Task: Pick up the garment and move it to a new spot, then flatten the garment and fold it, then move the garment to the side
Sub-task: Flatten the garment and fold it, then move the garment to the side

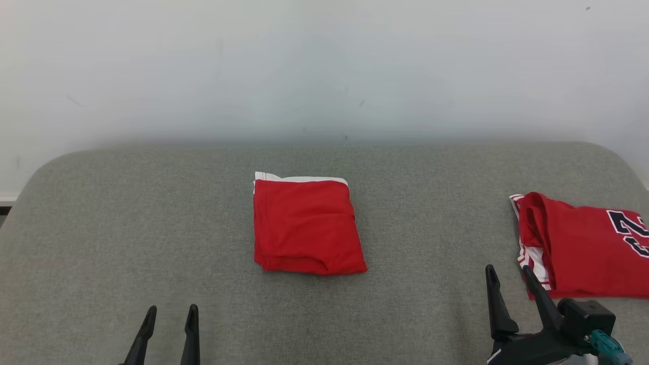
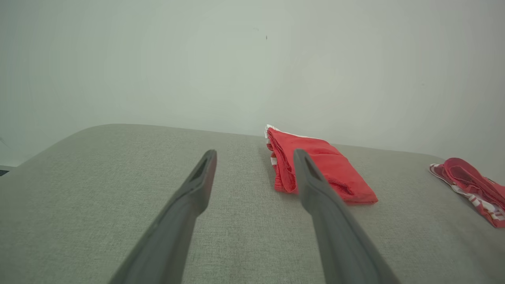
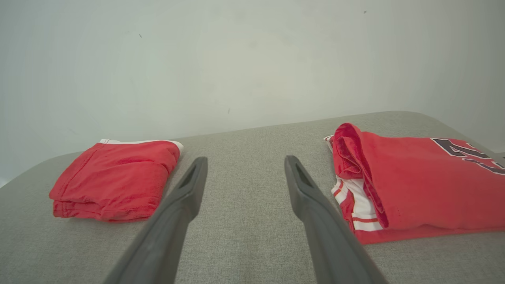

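A red garment (image 1: 307, 228) with a white band along its far edge lies folded into a neat rectangle at the middle of the grey padded surface (image 1: 101, 228). It lies right of centre in the left wrist view (image 2: 331, 169) and at the left in the right wrist view (image 3: 114, 177). My left gripper (image 1: 172, 309) is open near the front edge, left of the garment and apart from it, fingers empty (image 2: 255, 154). My right gripper (image 1: 508, 269) is open too, holding nothing (image 3: 245, 159), between the garment and a second folded piece.
A red jersey (image 1: 583, 248) with white striped trim and a dark number lies folded at the right edge of the surface, just right of my right gripper (image 3: 418, 181). A pale wall (image 1: 324, 66) rises behind the surface's rounded far edge.
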Controlling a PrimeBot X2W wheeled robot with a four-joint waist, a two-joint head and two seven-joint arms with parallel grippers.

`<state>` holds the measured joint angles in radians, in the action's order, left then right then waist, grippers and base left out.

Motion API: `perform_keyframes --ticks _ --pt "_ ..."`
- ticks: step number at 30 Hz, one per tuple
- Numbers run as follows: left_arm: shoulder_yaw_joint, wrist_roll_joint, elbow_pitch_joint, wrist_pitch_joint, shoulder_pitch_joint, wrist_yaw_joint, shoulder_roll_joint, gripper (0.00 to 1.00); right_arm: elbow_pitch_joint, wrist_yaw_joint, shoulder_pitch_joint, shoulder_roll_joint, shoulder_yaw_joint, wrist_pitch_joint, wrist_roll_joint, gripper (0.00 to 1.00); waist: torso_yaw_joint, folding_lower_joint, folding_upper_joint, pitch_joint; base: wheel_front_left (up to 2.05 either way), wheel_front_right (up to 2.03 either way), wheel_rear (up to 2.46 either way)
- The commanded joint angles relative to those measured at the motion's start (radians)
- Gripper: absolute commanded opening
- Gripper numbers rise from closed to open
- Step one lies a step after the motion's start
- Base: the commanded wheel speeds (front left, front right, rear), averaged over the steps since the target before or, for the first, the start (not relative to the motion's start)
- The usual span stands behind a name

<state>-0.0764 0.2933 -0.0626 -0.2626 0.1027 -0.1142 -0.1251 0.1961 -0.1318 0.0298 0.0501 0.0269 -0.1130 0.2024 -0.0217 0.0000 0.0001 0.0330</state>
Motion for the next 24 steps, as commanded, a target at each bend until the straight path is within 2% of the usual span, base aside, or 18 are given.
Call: perform_keyframes --ticks 1,19,21,24 --pt "0.009 -0.001 -0.005 -0.003 0.012 0.001 0.003 1.0 0.001 0.003 -0.006 0.001 0.002 0.003 0.011 1.0 -0.002 0.0 -0.0001 0.007 0.0 0.0 0.0" --pt "0.007 -0.037 -0.011 -0.003 0.017 -0.007 0.028 1.0 0.016 0.003 -0.001 0.0 0.002 0.094 0.008 1.0 -0.046 0.0 -0.0001 0.016 0.0 0.0 0.0" --pt "0.005 -0.037 -0.012 -0.003 0.016 -0.007 0.028 1.0 0.023 0.003 0.008 0.0 -0.008 0.137 0.019 1.0 -0.051 0.0 -0.0001 0.017 0.0 0.0 0.0" --pt "0.0 -0.04 -0.014 -0.003 0.014 -0.008 0.027 1.0 0.057 0.003 0.069 0.0 -0.029 0.306 0.042 1.0 -0.064 0.0 -0.0001 0.017 0.0 0.0 0.0"
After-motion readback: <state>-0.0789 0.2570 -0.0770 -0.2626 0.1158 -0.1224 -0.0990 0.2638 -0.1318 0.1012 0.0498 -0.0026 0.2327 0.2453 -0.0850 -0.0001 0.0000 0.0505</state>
